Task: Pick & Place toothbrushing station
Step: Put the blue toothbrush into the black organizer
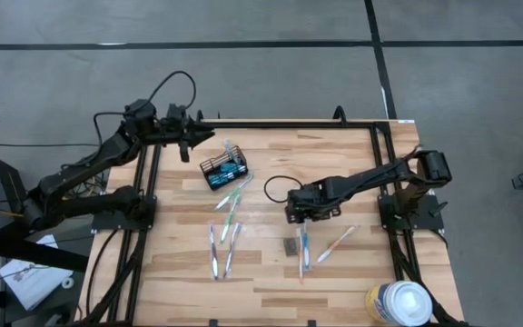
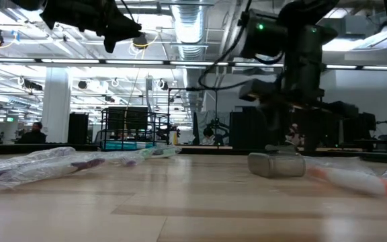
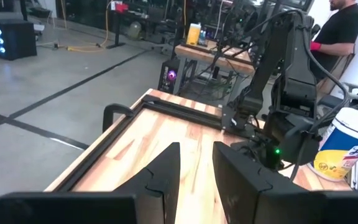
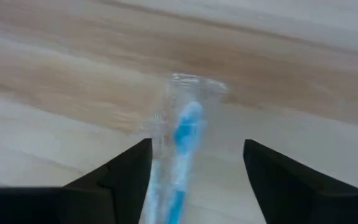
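The black wire-mesh caddy (image 1: 222, 170) stands on the table's far left part, with blue-and-white tubes in it. Wrapped toothbrushes lie flat on the wood: two (image 1: 222, 252) near the front left, one (image 1: 232, 196) just in front of the caddy, others (image 1: 337, 243) at the right. My right gripper (image 1: 302, 216) is open and low over a wrapped blue toothbrush (image 4: 183, 138), which also shows in the high view (image 1: 304, 252). Its fingers stand on either side of the brush's end, and I see no touch. My left gripper (image 1: 186, 143) hangs above the table's far left edge, beside the caddy, its fingers (image 3: 169, 163) a narrow gap apart and empty.
A small dark grey block (image 1: 291, 245) lies just left of the blue toothbrush and shows under my right gripper in the low view (image 2: 276, 164). A large white round canister (image 1: 399, 302) stands at the near right corner. A black cable loop (image 1: 278, 188) hangs above mid-table. A person (image 3: 344, 28) stands beyond the table.
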Controlling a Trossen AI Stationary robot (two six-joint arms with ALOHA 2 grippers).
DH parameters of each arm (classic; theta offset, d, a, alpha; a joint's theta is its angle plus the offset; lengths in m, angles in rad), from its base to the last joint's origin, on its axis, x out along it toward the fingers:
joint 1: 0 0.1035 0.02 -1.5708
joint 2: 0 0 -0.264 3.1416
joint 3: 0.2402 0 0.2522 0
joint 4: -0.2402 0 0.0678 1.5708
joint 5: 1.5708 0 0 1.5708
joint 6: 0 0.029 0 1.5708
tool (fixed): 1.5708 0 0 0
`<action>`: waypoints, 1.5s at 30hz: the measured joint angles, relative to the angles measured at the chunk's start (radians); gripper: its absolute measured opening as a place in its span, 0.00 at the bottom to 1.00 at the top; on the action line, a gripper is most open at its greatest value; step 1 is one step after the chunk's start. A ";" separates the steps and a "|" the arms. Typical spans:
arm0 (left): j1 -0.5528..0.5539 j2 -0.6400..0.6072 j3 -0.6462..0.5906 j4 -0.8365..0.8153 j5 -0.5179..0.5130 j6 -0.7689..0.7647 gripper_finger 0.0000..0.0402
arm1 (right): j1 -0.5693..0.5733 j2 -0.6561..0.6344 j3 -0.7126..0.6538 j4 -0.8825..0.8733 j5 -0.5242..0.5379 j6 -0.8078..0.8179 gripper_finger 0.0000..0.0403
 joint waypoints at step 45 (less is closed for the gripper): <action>0.000 0.000 -0.043 -0.003 0.017 -0.033 0.22 | -0.057 0.017 -0.003 -0.040 0.019 -0.120 0.43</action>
